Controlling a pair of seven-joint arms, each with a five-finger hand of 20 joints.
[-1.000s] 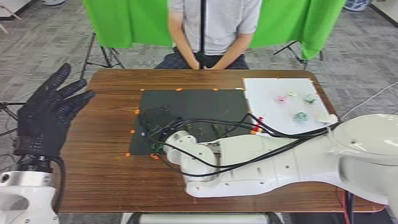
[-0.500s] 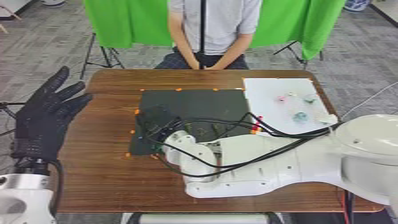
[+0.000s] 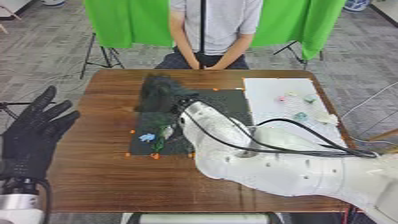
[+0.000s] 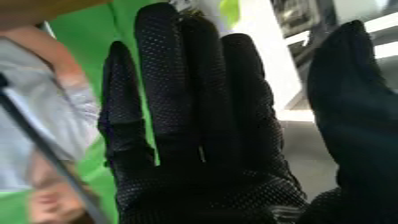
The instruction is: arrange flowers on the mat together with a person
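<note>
In the head view, my right hand (image 3: 158, 94) is over the far left part of the dark mat (image 3: 233, 102). Nearer me on that mat lies a light blue flower (image 3: 147, 137), with green stems (image 3: 160, 144) beside it. My right forearm covers part of the mat. In the right wrist view, the right hand (image 4: 209, 140) has straight fingers and a thumb held apart, holding nothing. My left hand (image 3: 31, 137) is off the table's left side, fingers spread.
A white sheet (image 3: 266, 87) at the right of the brown table (image 3: 98, 175) bears a pink flower (image 3: 281, 98), a green one (image 3: 309, 99), a teal one (image 3: 300, 117) and a pale one (image 3: 330, 119). Black cables run along my right arm.
My right hand has risen above the dark mat, uncovering the blue flower. The left hand has drawn back and down a little.
</note>
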